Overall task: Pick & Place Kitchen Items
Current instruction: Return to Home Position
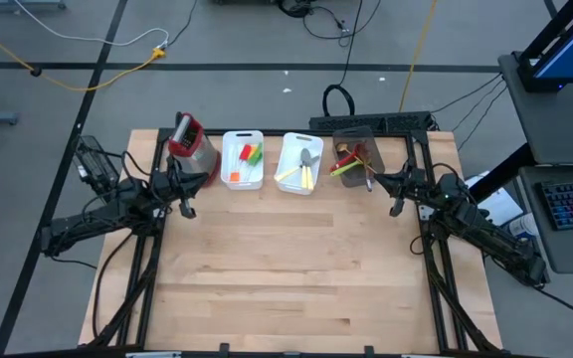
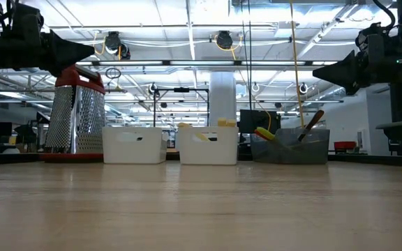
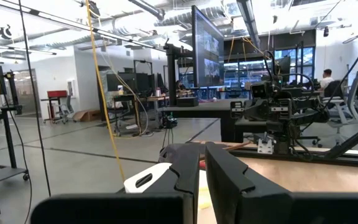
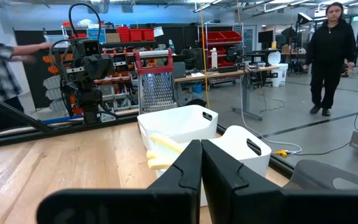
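The kitchen items lie in three bins along the table's far edge. A white bin (image 1: 229, 175) holds small red, orange and green pieces (image 1: 252, 154). A second white bin (image 1: 288, 145) holds cream-handled knives (image 1: 304, 178) and a grey utensil. A grey bin (image 1: 369, 135) holds a brown wooden spoon (image 2: 311, 124), a red utensil and a green spatula (image 1: 344, 170). My left gripper (image 1: 199, 183) is shut and empty, above the table beside the first bin. My right gripper (image 1: 381, 181) is shut and empty, above the table beside the grey bin.
A metal box grater (image 1: 193, 145) with a red handle stands at the far left, close to my left gripper. The wooden tabletop (image 1: 286, 268) stretches toward the near edge. Black frame rails run along both table sides. People stand in the room beyond.
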